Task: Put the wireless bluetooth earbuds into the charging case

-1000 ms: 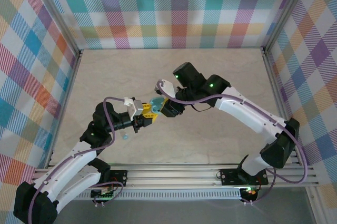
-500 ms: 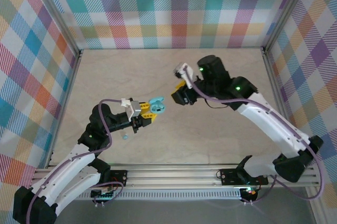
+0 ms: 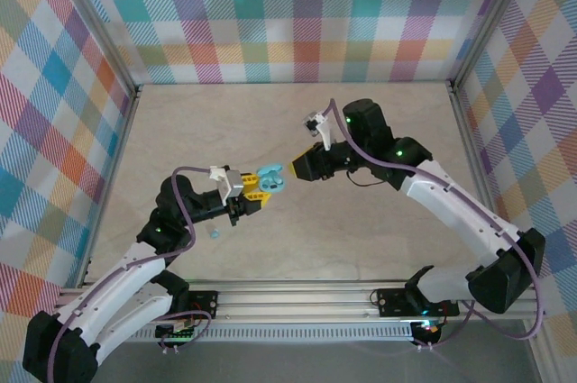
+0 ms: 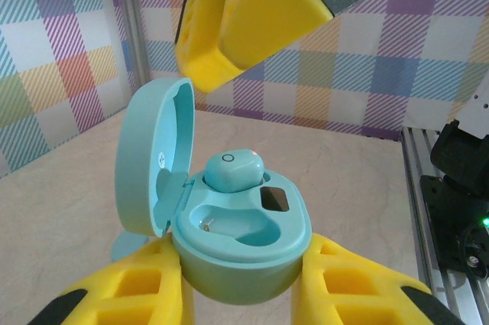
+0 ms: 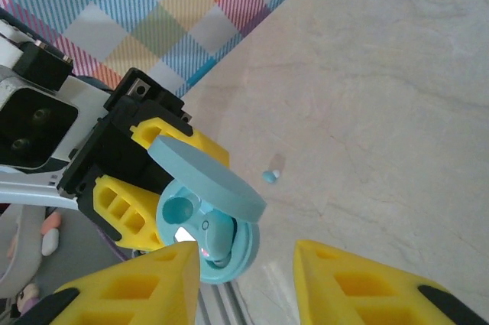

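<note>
earbud [image 4: 233,170] with circle mark, open case [image 4: 241,260] in left tool [image 4: 243,298]

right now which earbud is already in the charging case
The earbud with the ring mark, sitting in one slot of the open charging case. The other earbud lies loose on the table, apart from the case.

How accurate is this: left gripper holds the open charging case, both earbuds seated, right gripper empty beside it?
Only one earbud sits in the charging case, its other slot empty, as the left wrist view shows. The left gripper does hold the open case; the right gripper is empty beside it.
</note>
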{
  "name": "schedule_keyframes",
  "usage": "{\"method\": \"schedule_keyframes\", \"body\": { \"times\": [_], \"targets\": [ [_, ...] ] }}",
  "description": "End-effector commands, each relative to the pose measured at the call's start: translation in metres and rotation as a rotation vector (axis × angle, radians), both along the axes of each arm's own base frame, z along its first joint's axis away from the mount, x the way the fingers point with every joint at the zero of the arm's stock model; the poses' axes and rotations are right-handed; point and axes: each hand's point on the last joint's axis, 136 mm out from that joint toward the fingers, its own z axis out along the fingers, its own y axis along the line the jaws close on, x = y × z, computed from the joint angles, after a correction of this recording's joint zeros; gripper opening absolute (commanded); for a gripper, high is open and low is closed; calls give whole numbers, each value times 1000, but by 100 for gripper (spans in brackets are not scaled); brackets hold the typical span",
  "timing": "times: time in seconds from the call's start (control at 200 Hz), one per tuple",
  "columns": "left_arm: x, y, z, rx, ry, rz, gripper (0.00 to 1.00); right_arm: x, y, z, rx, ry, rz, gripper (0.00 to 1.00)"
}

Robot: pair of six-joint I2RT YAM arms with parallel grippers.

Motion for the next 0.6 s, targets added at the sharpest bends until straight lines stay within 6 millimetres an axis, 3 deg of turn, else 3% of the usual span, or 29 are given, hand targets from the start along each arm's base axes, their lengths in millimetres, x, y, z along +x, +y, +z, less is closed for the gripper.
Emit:
{"method": "schedule_keyframes", "body": {
  "times": [0.0,0.365,0.5,0.595],
  "targets": [
    [-6,-4,25,-44,-65,-35,0,-5,16,4,34,13,49,38],
    [-4,-4,28,-43,-65,-31,0,-8,27,-26,-70,29,64,33],
    [-4,-3,28,-44,-67,-26,0,-7,23,-29,-91,21,50,31],
    [-3,-3,27,-41,-65,-20,0,-4,22,-26,-95,9,30,35]
  ]
}}
